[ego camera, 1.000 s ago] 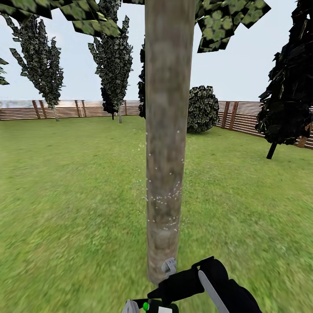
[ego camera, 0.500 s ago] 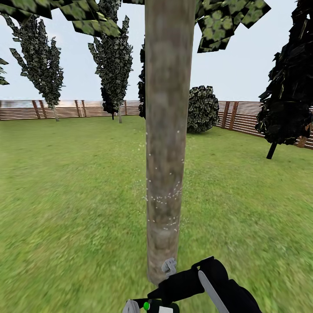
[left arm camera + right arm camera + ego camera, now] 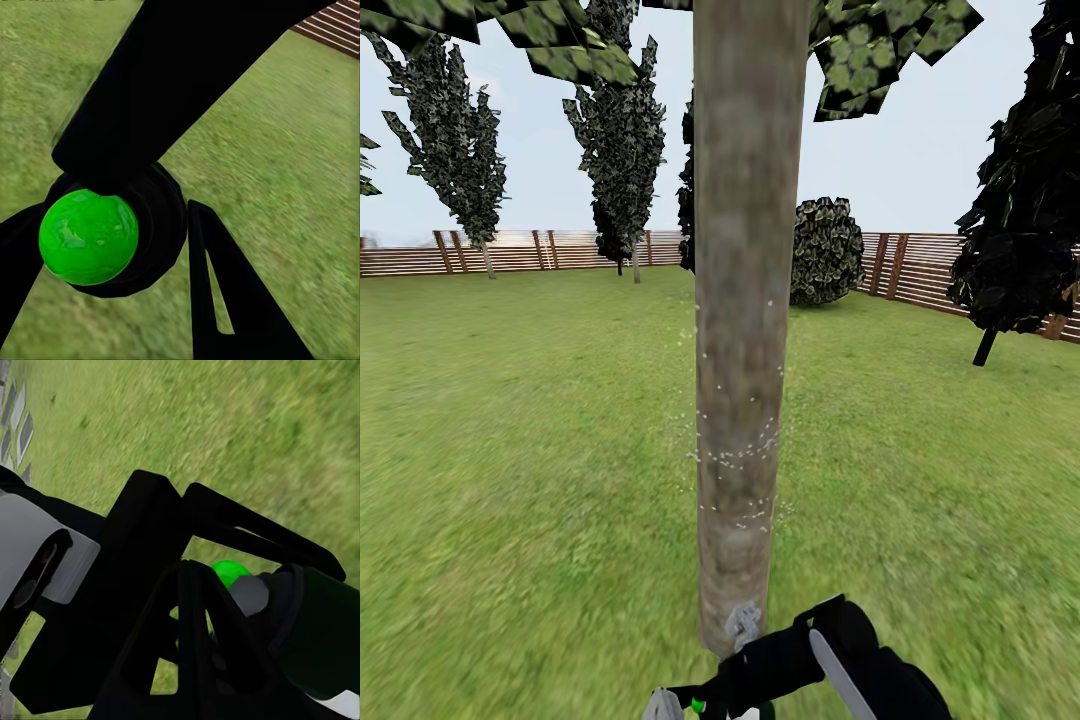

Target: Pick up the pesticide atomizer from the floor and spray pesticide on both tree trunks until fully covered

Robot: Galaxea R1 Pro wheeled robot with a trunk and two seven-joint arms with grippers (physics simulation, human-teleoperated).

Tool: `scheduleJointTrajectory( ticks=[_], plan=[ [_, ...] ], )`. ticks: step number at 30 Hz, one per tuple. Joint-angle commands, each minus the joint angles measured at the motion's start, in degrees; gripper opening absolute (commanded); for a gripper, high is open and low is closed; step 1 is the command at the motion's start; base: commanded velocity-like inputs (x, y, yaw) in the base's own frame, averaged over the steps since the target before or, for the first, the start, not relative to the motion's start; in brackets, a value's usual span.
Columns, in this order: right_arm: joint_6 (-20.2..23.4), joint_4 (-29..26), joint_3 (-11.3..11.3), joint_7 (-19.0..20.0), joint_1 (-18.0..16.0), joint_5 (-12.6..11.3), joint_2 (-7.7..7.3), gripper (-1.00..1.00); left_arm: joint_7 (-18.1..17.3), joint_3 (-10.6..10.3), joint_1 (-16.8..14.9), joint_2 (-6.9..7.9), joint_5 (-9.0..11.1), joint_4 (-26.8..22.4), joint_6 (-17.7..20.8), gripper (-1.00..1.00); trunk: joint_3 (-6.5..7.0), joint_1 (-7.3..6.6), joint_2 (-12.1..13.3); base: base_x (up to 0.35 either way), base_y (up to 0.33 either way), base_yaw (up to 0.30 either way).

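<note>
A thick grey-brown tree trunk (image 3: 745, 300) rises straight ahead in the head view, dotted with white pesticide specks (image 3: 735, 455) around its middle. At its foot my right gripper (image 3: 815, 655) is shut on nothing beside the black pesticide atomizer (image 3: 770, 660), and the right arm's grey piece (image 3: 745, 622) sits close to the trunk's base. The right wrist view shows the atomizer (image 3: 127, 585) between the left gripper's black fingers, nozzle (image 3: 37, 555) forward. My left gripper (image 3: 690, 708) holds it low down; in its wrist view the left gripper (image 3: 112, 292) has its fingers spread around it.
Grass lawn (image 3: 510, 480) stretches all around. A brown slatted fence (image 3: 510, 252) bounds the far side and the right. Dark thin-stemmed trees (image 3: 460, 150) stand at the back left, a round bush (image 3: 825, 250) behind the trunk, and a near-black tree (image 3: 1020, 220) at right.
The right gripper has dropped slightly and shifted a little left, so the right arm's grey piece sits lower against the trunk's base. The rest is unchanged.
</note>
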Motion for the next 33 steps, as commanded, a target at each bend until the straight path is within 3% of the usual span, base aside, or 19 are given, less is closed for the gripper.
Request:
scheduleJointTrajectory(
  ticks=[1,15,22,30,33],
  plan=[
    [0.15,0.05,0.11,0.26,-0.04,0.19,-0.03,-1.0,-0.08,-0.19,-0.07,0.04,0.53,-0.05,-0.17,-1.0,-0.05,0.03,-0.07,0.0,0.0,0.0],
    [0.15,0.16,0.19,0.26,-0.04,0.21,-0.03,-1.0,-0.08,-0.19,-0.02,0.04,0.53,-0.22,-0.17,-1.0,-0.05,0.03,-0.07,0.0,0.0,0.0],
    [0.15,-1.48,-0.9,0.82,0.0,-0.41,-0.66,-1.0,0.96,-0.19,-0.02,0.04,0.6,-0.1,-0.09,-1.0,-0.05,0.03,-0.07,0.0,0.0,0.0],
    [0.15,-6.62,-6.86,1.01,0.46,-0.48,-1.67,-1.0,1.28,-0.19,-0.02,0.04,0.62,-0.09,-0.19,-1.0,-0.05,0.03,-0.07,0.0,0.0,0.0],
    [0.15,-8.45,-11.55,1.04,0.48,-0.53,-2.93,-1.0,1.84,-0.11,-0.02,0.04,0.88,-0.09,-0.12,-1.0,-0.05,0.03,-0.07,0.0,0.0,0.0]
  ],
)
